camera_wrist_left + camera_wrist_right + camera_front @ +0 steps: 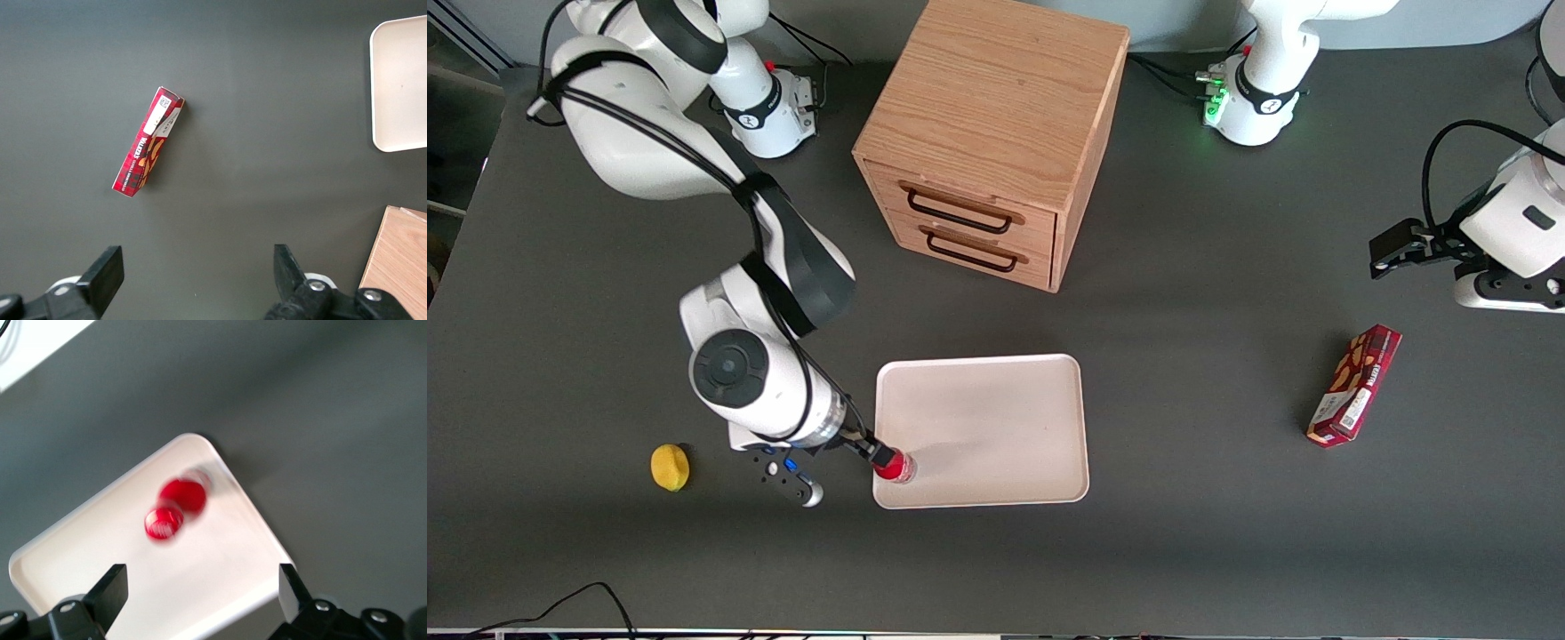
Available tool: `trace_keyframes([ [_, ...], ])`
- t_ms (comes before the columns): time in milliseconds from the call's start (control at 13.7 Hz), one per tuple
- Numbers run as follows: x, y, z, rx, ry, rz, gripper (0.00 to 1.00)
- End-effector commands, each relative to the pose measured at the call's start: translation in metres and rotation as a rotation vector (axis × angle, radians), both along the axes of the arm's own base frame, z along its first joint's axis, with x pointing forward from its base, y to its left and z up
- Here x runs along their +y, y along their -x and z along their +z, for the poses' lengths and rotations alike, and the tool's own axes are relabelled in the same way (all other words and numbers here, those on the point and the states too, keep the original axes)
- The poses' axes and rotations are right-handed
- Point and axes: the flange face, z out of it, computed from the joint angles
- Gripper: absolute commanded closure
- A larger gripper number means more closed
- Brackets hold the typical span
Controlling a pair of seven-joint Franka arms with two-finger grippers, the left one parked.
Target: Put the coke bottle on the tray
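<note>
Front overhead; wrists look down, perhaps sharing tray [996, 400].

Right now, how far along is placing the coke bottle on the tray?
Looks done: the coke bottle sits inside the tray, at the corner nearest the working arm. In hand: nothing; the pincer hangs open above the bottle. Left: only check that the bottle rests steady, which I cannot tell, then lift the arm away.

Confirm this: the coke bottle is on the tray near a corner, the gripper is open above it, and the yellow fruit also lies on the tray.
One thing is wrong: the yellow fruit lies on the table, off the tray, toward the working arm's end, as the front view shows. The coke bottle is on the tray near a corner, with the gripper open above it.
</note>
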Motion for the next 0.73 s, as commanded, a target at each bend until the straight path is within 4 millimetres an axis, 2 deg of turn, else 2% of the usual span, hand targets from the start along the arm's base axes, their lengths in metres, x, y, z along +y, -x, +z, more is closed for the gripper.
trace_keyframes([
  [0,-0.033,0.046,0.108,0.040,0.102,0.154,0.00],
  [73,-0.046,0.063,0.139,0.055,0.108,0.202,0.00],
  [146,-0.069,0.079,0.169,0.089,0.083,0.239,0.00],
  [366,-0.137,0.128,0.229,0.162,0.075,0.328,0.00],
  [439,-0.162,0.143,0.242,0.170,0.049,0.356,0.00],
  [512,-0.196,0.160,0.247,0.181,0.009,0.361,0.00],
  [585,-0.222,0.177,0.246,0.181,-0.025,0.371,0.00],
  [659,-0.239,0.194,0.239,0.174,-0.027,0.386,0.00],
])
